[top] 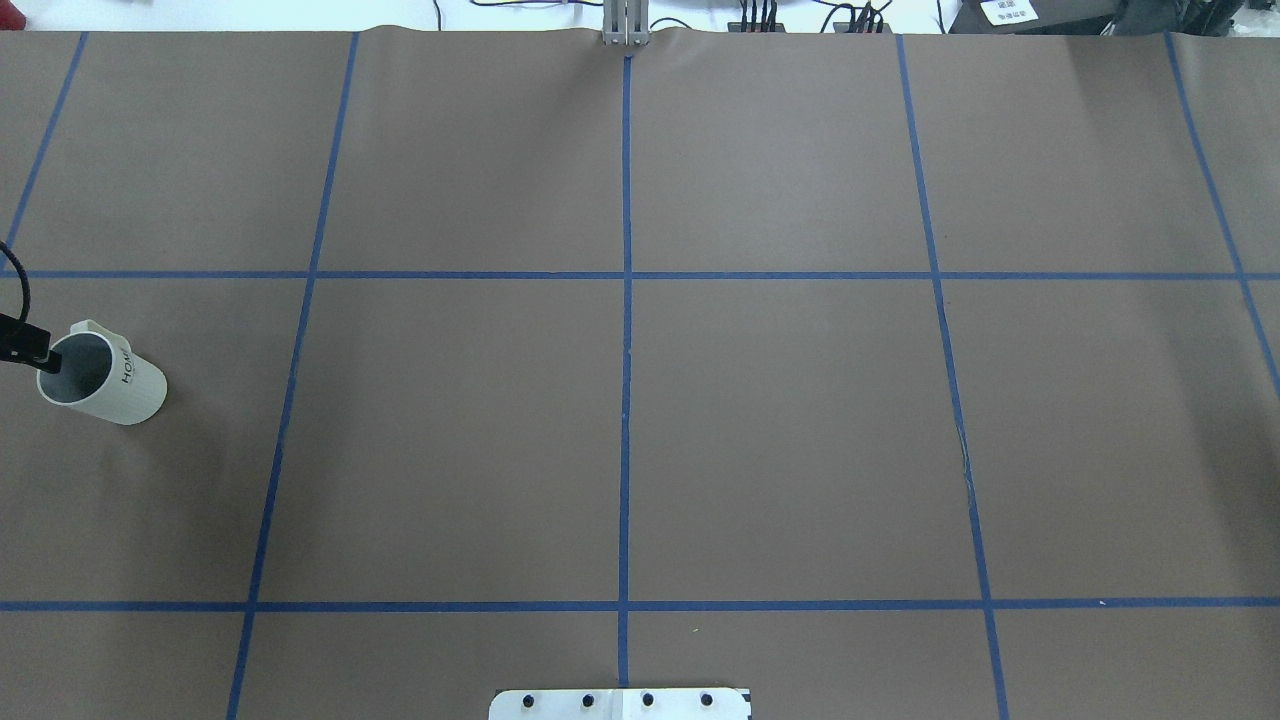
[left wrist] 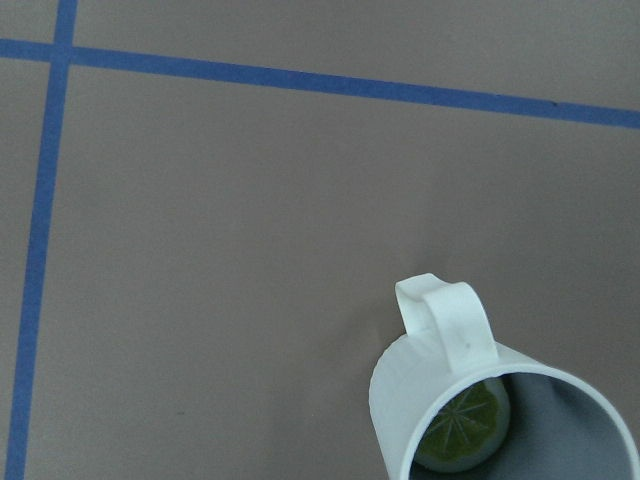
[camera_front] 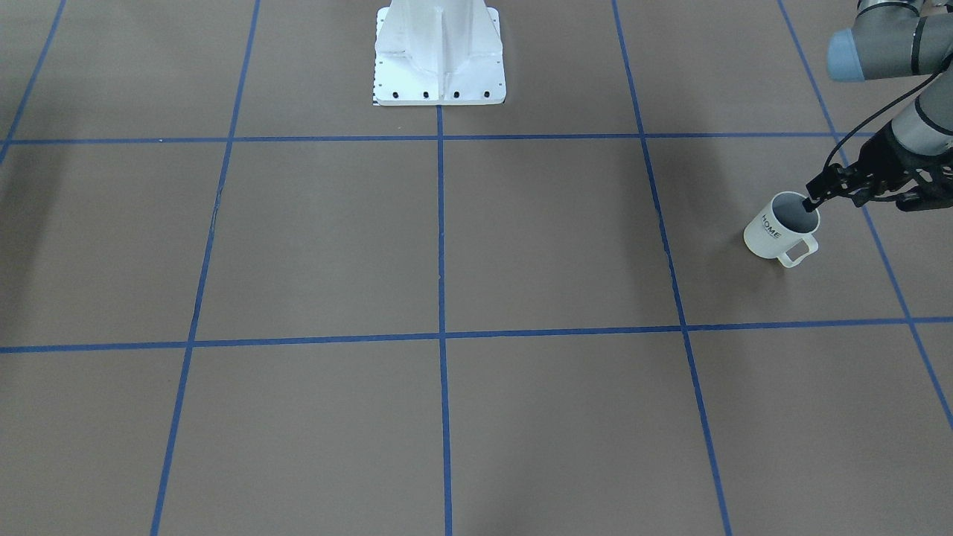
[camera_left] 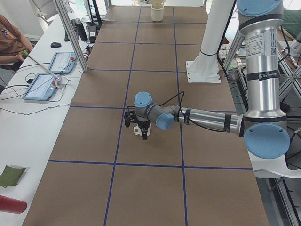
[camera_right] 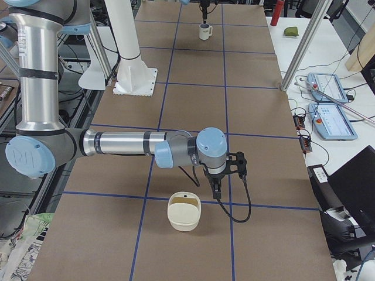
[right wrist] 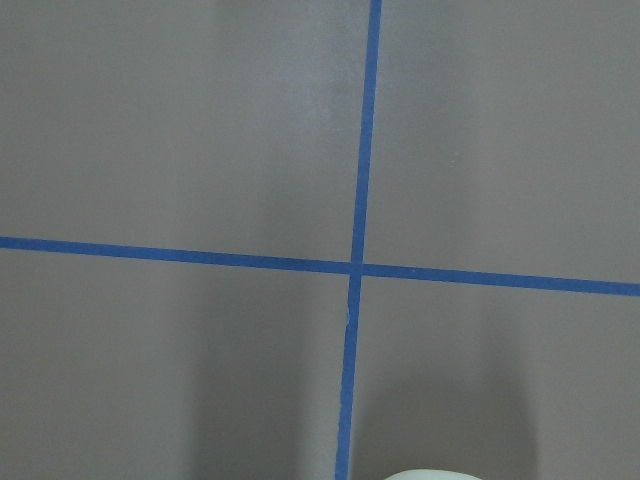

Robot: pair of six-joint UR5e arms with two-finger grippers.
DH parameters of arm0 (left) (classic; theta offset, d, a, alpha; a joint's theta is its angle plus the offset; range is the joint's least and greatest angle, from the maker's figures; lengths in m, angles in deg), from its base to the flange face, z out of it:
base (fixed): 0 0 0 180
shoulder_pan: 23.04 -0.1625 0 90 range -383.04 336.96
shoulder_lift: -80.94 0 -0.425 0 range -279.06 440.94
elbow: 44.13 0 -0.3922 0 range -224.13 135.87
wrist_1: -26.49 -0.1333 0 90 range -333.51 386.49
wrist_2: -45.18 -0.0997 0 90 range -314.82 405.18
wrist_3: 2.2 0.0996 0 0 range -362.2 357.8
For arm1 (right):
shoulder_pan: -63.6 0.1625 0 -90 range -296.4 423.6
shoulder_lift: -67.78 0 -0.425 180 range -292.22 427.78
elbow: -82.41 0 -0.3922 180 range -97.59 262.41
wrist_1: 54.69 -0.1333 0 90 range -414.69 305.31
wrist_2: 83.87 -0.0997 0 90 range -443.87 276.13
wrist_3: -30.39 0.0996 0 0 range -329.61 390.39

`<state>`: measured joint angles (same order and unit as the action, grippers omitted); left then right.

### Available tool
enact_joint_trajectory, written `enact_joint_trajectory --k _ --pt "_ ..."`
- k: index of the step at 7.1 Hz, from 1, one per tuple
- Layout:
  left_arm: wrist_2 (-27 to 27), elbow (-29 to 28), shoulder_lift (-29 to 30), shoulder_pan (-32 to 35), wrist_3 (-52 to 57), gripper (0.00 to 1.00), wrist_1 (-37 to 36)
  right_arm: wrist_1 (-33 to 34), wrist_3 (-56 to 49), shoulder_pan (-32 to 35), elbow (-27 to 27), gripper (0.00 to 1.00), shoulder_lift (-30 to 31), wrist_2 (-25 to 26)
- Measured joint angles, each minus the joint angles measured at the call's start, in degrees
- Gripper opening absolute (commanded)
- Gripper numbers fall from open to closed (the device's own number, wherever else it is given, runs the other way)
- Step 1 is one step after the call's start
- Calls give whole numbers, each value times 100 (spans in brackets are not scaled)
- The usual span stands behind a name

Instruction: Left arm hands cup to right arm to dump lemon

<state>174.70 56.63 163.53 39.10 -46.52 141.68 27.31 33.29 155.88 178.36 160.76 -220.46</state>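
Observation:
The cream-white cup [camera_front: 774,234] with black "HOME" lettering stands at the table's left end, its handle [left wrist: 445,322] turned away from the robot. It also shows in the overhead view [top: 105,388]. The yellow-green lemon [left wrist: 463,427] lies inside it on the bottom. My left gripper [camera_front: 811,201] is open over the cup. The right arm's gripper [camera_right: 218,178] shows only in the exterior right view, hanging high over the table's far right end. I cannot tell whether it is open or shut.
A cream bowl-like container [camera_right: 183,212] sits on the table just beside the right gripper; its rim [right wrist: 420,475] peeks into the right wrist view. The white robot base [camera_front: 439,56] stands at mid table. Operators' desks with tablets [camera_right: 331,120] flank the far side.

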Motion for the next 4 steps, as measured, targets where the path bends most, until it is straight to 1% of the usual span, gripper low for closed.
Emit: enact_joint_trajectory --k 1,2,3,4 --pt "-4 -46 21 -82 -2 90 4 0 0 0 1 100 -4 0" --pt "-5 -80 32 -136 -1 75 11 0 0 0 2 100 -6 0" --pt "-5 -117 50 -162 -2 67 16 0 0 0 2 100 -7 0" --pt "-5 -193 118 -171 2 58 19 0 0 0 2 100 -7 0"
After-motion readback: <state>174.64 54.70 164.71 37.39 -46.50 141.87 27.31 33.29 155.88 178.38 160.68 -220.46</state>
